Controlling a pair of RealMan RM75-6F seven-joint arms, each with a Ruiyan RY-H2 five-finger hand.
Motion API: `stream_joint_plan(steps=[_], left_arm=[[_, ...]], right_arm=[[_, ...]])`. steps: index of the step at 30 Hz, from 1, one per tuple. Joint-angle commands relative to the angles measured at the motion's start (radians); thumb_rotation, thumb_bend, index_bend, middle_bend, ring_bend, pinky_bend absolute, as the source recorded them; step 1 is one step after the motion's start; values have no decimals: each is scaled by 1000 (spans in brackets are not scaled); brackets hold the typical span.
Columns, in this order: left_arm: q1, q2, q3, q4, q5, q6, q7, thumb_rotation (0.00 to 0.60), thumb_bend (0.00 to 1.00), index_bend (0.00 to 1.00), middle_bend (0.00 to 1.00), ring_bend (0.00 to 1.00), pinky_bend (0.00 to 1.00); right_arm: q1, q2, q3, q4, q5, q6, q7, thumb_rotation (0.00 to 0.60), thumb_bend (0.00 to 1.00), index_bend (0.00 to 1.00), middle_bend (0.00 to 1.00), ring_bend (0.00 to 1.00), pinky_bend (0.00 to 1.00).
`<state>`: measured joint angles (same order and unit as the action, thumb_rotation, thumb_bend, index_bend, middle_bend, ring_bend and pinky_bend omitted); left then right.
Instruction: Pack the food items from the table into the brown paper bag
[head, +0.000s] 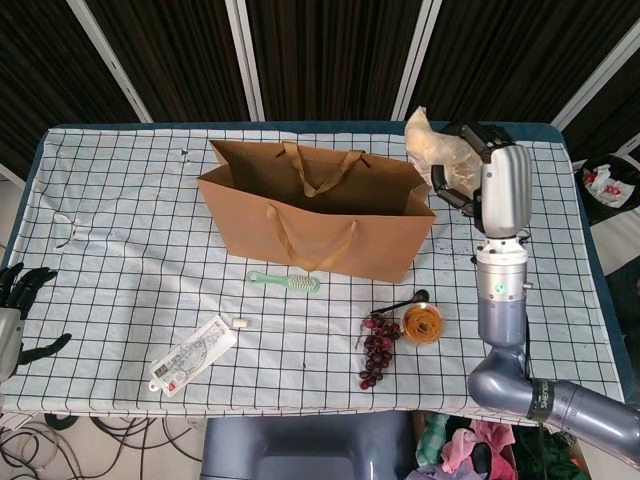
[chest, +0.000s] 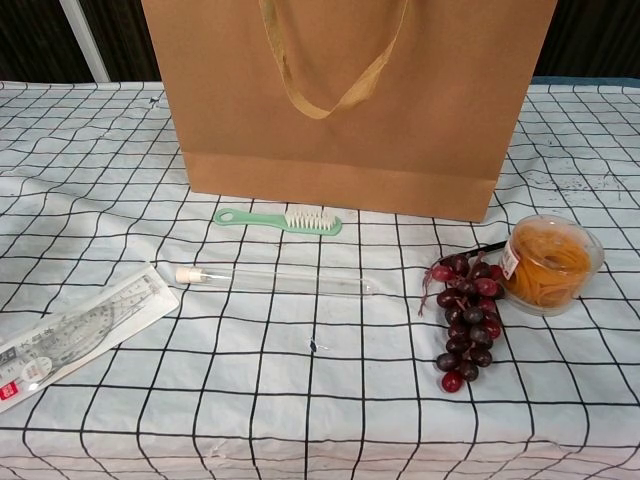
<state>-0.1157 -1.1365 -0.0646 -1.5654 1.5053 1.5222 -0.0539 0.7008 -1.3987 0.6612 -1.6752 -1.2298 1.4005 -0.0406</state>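
I hold a clear packet of bread (head: 432, 150) in my right hand (head: 468, 172), fingers curled around its lower end, raised beside the right end of the brown paper bag (head: 318, 215) and just outside its open mouth. The packet looks light and soft, its wrap crinkly and likely slippery, so I judge it needs a gentle grip low on the bulk rather than a squeeze on the loose twisted top. My right forearm stands nearly upright from the near desk (head: 120, 250) edge, the hand tipped toward the bag. My left hand (head: 22, 300) hovers over the desk's left end, fingers spread and holding nothing. Grapes (chest: 462, 320) and a tub of orange noodles (chest: 548, 262) wait on the checked cloth in front of the bag.
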Motion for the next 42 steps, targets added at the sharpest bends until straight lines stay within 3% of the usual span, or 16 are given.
stream_joint_plan(steps=[1, 17, 22, 27, 31, 42], left_arm=[[1, 1, 0, 0, -1, -1, 1, 600, 68, 177, 149, 9, 53], [8, 10, -9, 7, -7, 10, -22, 600, 68, 175, 147, 9, 53], [9, 13, -11, 9, -15, 4, -24, 600, 68, 175, 134, 9, 53], [10, 16, -11, 7, -14, 5, -25, 600, 69, 174, 117, 9, 53], [11, 16, -11, 8, -14, 6, -24, 600, 68, 174, 115, 9, 53], [9, 14, -17, 11, -24, -2, -20, 600, 69, 174, 115, 9, 53]], right_arm=[[45, -32, 12, 32, 49, -44, 17, 600, 475, 515, 459, 547, 435], [195, -129, -37, 109, 116, -132, -45, 600, 464, 507, 431, 526, 435], [210, -125, -66, 113, 138, -170, -76, 600, 371, 380, 319, 416, 410], [210, -95, -81, 85, 181, -219, -101, 600, 258, 244, 181, 281, 320], [206, -62, -84, 49, 233, -245, -131, 600, 201, 177, 113, 235, 288], [116, 10, -47, -29, 192, -55, -129, 600, 198, 150, 159, 271, 288]])
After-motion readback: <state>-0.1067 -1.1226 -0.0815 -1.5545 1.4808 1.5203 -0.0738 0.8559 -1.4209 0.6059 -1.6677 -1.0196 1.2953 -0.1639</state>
